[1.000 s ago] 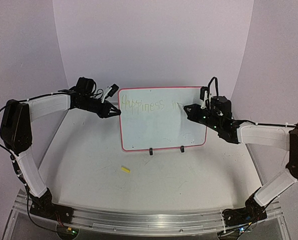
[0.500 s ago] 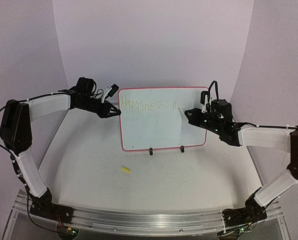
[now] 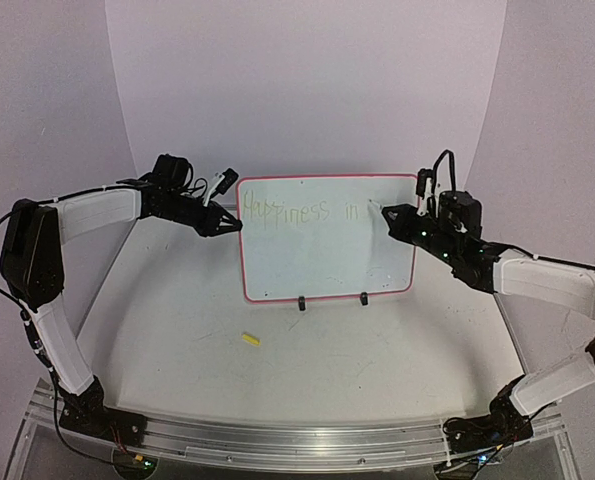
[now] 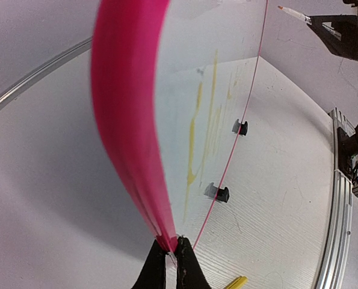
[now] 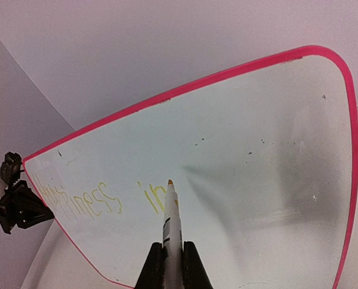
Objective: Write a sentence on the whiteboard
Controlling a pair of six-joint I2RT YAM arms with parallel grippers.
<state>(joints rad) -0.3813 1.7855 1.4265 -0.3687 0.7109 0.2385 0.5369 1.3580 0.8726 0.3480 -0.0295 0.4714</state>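
The whiteboard point(image 3: 322, 262) stands upright on two black clip feet point(image 3: 301, 303) at the table's middle back. The sentence point(image 3: 289, 211) reads "Happiness in" in faint yellow along the top line. My left gripper point(image 3: 235, 226) is shut on the board's left pink edge point(image 4: 127, 108), which is pinched between the fingertips point(image 4: 172, 248). My right gripper point(image 3: 389, 213) is shut on a white marker point(image 5: 171, 217). The marker's orange tip point(image 5: 170, 182) points at the board point(image 5: 257, 180) just right of "in" point(image 5: 151, 195). Whether the tip touches the board I cannot tell.
A small yellow marker cap point(image 3: 250, 339) lies on the table in front of the board, left of centre, and shows again near the left fingers point(image 4: 236, 282). A metal rail point(image 3: 297, 440) runs along the near edge. Curved white walls close in the back.
The right gripper has moved right and slightly up along the board's top line with the marker, uncovering the finished word "in". The left gripper and the board have stayed still.
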